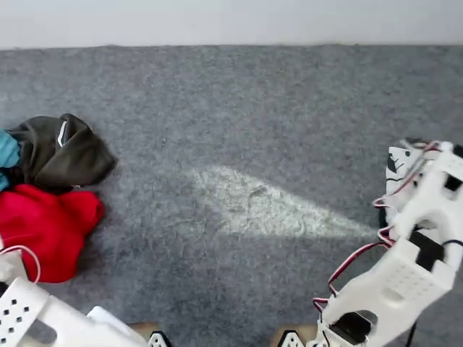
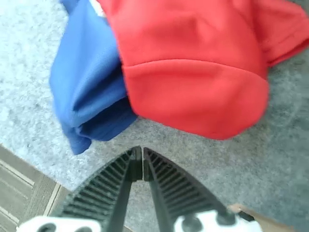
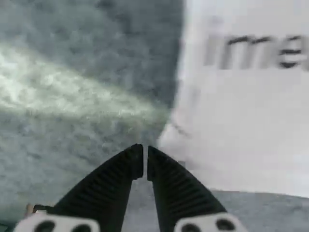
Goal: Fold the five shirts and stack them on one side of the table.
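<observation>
- Your left gripper [image 2: 143, 152] is pressed together at the tips with nothing between them. It hangs over bare grey cover near the bench's front-left corner, just short of the red shirt [image 2: 193, 72].
- The red shirt [image 1: 47, 224] lies bunched at the left edge of the bench [image 1: 253, 108]. In your left wrist view a blue shirt [image 2: 87, 92] sits touching it, partly tucked under its hem.
- Behind the red shirt, also at the left edge, you have a dark olive shirt [image 1: 61, 152] in a loose heap. A strip of teal cloth [image 1: 7, 152] shows beside it; you cannot tell whether that is the blue shirt.
- Your right gripper [image 3: 145, 149] is likewise closed to a narrow slit and holds nothing. It sits just beside the edge of the white shirt [image 3: 241, 121], over the grey cover.
- The white shirt [image 1: 399, 170], with dark print on it, lies at the right edge, mostly hidden under your right arm [image 1: 405, 267].
- A pale wedge of light [image 1: 268, 206] falls across the middle of the bench.
</observation>
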{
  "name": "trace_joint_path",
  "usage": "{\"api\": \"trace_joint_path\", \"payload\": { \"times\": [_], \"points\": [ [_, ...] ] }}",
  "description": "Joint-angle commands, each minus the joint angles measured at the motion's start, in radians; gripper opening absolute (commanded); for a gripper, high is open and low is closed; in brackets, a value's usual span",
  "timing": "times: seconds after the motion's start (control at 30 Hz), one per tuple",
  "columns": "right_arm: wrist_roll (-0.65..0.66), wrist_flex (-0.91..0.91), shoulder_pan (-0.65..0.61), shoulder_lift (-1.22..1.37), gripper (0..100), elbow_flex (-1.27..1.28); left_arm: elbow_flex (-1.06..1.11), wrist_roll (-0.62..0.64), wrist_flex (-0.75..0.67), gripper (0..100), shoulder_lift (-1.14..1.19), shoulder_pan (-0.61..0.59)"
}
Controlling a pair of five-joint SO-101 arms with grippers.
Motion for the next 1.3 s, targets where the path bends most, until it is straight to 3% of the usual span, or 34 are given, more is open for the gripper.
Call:
{"api": "trace_joint_path", "payload": {
  "times": [0.0, 0.3, 0.5, 0.77, 1.03, 1.27],
  "points": [
    [-0.049, 0.065, -0.038, -0.122, 0.9, -0.005, -0.059, -0.009, 0.029, 2, -0.014, 0.060],
    [-0.074, 0.208, -0.045, -0.424, 0.9, 0.012, -0.108, -0.009, -0.011, 2, -0.003, 0.247],
    [-0.074, 0.206, -0.059, -0.647, 0.9, 0.158, 0.067, -0.012, -0.138, 16, -0.003, 0.341],
    [-0.074, 0.206, -0.058, -0.785, 0.9, 0.393, 0.295, -0.147, -0.348, 19, -0.002, 0.351],
    [-0.074, 0.206, -0.058, -0.843, 0.9, 0.508, 0.366, -0.218, -0.397, 22, 0.005, 0.351],
    [-0.074, 0.206, -0.058, -0.888, 0.9, 0.559, 0.226, -0.216, -0.443, 22, 0.307, 0.308]
  ]
}}
